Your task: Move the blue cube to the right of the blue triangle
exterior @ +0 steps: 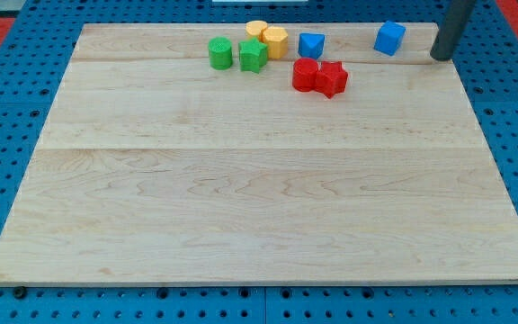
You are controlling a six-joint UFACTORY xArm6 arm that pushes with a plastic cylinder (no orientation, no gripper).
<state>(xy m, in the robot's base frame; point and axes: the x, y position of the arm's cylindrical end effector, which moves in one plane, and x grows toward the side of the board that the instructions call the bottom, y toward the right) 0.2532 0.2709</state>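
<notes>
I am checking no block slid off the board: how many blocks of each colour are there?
Blue: 2, blue triangle and blue cube
Red: 2
Green: 2
Yellow: 2
Total: 8

The board (259, 180) was pale, light-grained wood with faint horizontal seams. Beneath it lay a blue perforated surface (7, 180) dotted with dark holes; red showed at the upper left corner of the frame. The blue cube (389, 38) and blue triangle (311, 45) matched in a bright mid-blue. Two green blocks (237, 54), two yellow blocks (267, 39) and two red blocks (319, 76) were saturated and unpatterned. My tip (440, 57) was dark grey.
</notes>
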